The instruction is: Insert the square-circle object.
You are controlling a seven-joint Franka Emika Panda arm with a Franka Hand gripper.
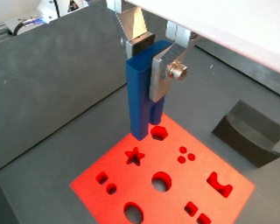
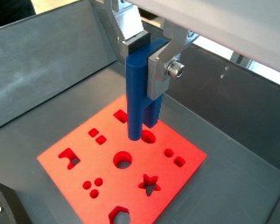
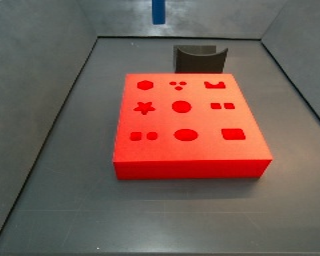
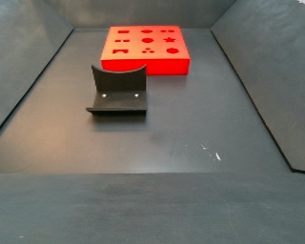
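Observation:
My gripper (image 1: 152,61) is shut on the square-circle object (image 1: 140,101), a slim bright blue bar held upright with its two prongs pointing down. It also shows in a wrist view (image 2: 136,96), pinched near its upper end between the silver fingers (image 2: 166,66). The prongs hang high above the red block (image 1: 113,166) with shaped holes, near one edge of its top face (image 2: 108,144). In a side view only the bar's lower end (image 3: 157,10) shows, high above the far side of the red block (image 3: 190,150). The gripper is out of view in a side view where the block (image 4: 146,67) lies far back.
A dark grey curved piece (image 3: 196,53) stands on the floor just beyond the red block, also in a side view (image 4: 117,91) and a wrist view (image 1: 250,131). Grey sloping walls (image 3: 43,110) enclose the bin floor.

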